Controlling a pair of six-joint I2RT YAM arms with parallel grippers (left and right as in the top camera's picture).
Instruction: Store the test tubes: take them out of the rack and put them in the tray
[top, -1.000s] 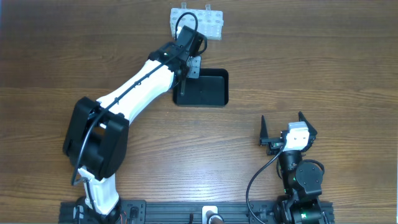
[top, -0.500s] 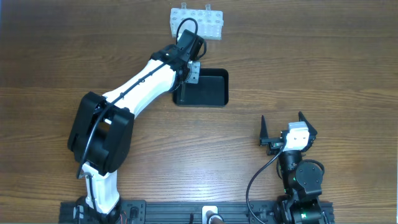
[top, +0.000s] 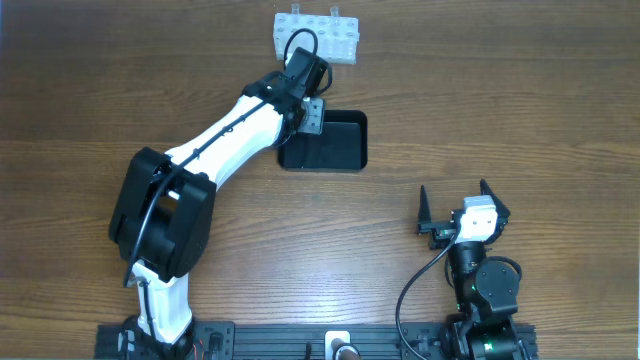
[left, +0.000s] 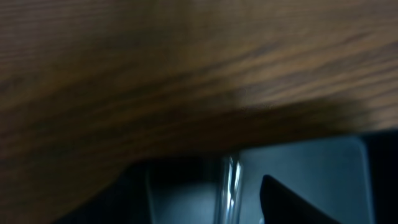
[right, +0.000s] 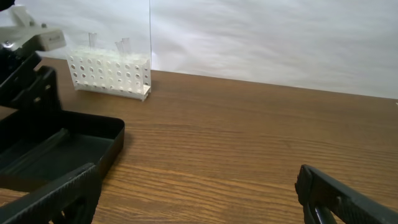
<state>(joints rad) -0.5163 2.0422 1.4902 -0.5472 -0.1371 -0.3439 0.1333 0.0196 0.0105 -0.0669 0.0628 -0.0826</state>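
Note:
The clear perforated rack (top: 317, 38) stands at the table's far edge, and in the right wrist view the rack (right: 109, 74) shows two tube tops (right: 122, 43) poking out. Just in front of it lies the black tray (top: 345, 150). My left gripper (top: 306, 118) hangs low over the tray's far-left corner. In its wrist view the left gripper (left: 204, 183) is open, and a clear test tube (left: 229, 186) lies between the fingers without touching either, over the tray floor (left: 311, 162). My right gripper (top: 455, 205) rests open and empty near its base.
Bare wood table surrounds the tray on all sides. A white wall rises just behind the rack. The left arm's white link (top: 225, 135) stretches diagonally across the left half of the table.
The left arm shifted slightly toward the tray's far-left corner and is still moving. The right arm has not moved.

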